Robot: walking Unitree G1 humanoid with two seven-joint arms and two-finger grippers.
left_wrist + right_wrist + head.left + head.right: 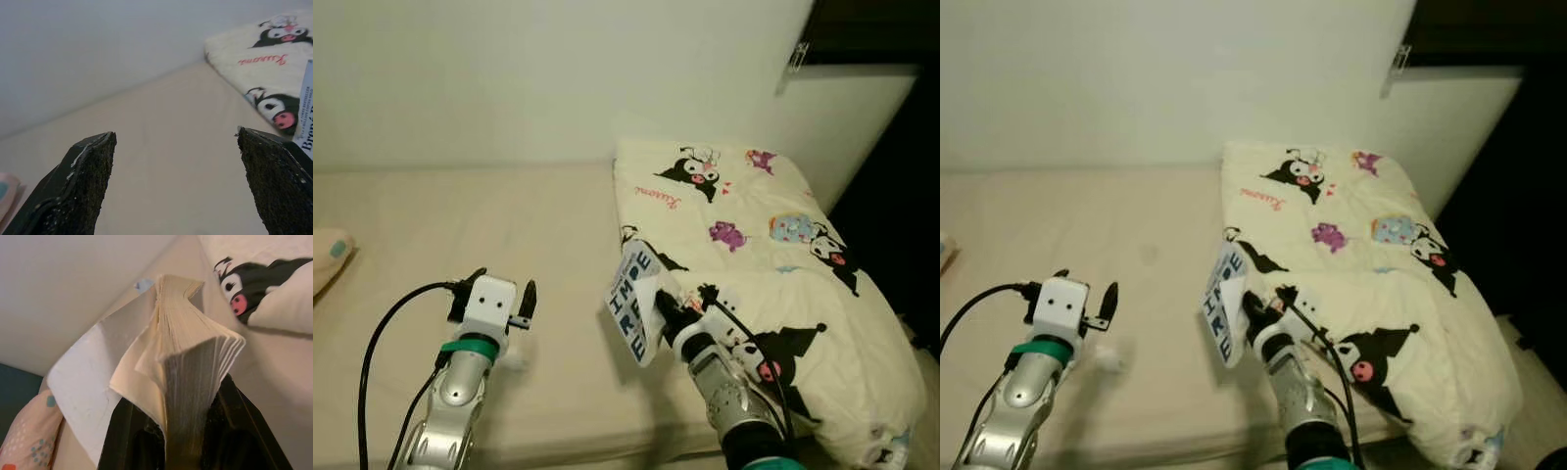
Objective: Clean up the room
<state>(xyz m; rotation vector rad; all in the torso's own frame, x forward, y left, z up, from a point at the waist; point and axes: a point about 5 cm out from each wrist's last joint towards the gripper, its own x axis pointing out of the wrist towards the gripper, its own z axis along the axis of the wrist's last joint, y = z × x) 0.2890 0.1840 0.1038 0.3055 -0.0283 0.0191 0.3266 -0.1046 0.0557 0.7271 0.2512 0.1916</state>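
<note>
Blanket (754, 235): cream, printed with black, pink and purple cartoon figures. Book (633, 302): white cover, dark blue lettering. Mattress (460, 235): plain beige.

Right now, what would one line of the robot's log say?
right end effector: shut on white-covered paperback book | left end effector: open, above beige mattress | cartoon-print cream quilt: beside book

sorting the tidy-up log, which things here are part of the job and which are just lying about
In the job:
- book, clamped in the right gripper
- left gripper, open, holding nothing, over the mattress

Lying about:
- cartoon-print duvet, folded on the mattress
- pink pillow at the left edge
</note>
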